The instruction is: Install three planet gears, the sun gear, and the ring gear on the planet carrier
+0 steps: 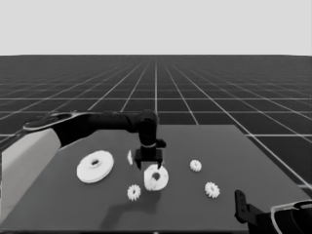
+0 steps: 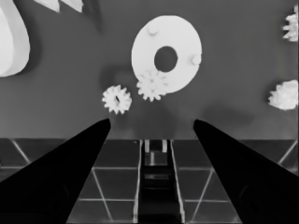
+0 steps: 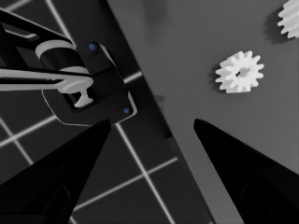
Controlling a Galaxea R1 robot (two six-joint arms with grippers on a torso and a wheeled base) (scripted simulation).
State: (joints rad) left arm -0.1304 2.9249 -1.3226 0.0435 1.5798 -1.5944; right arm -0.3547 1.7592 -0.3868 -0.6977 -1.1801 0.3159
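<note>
The left tool [image 1: 148,166] is held spread wide and empty above the smaller round part [image 1: 156,178] at mid-desk, on which one gear [image 2: 152,85] is seated. The larger round part [image 1: 95,166] lies to its left, three gears loose around. The right tool [image 3: 152,125], also wide, is parked at the near right corner.

Dark table [image 1: 253,156], white parts [image 1: 95,166]

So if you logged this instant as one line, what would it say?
left gripper: open above smaller round part | one gear on it | three gears loose | larger round part aside | right gripper: parked, open
</note>
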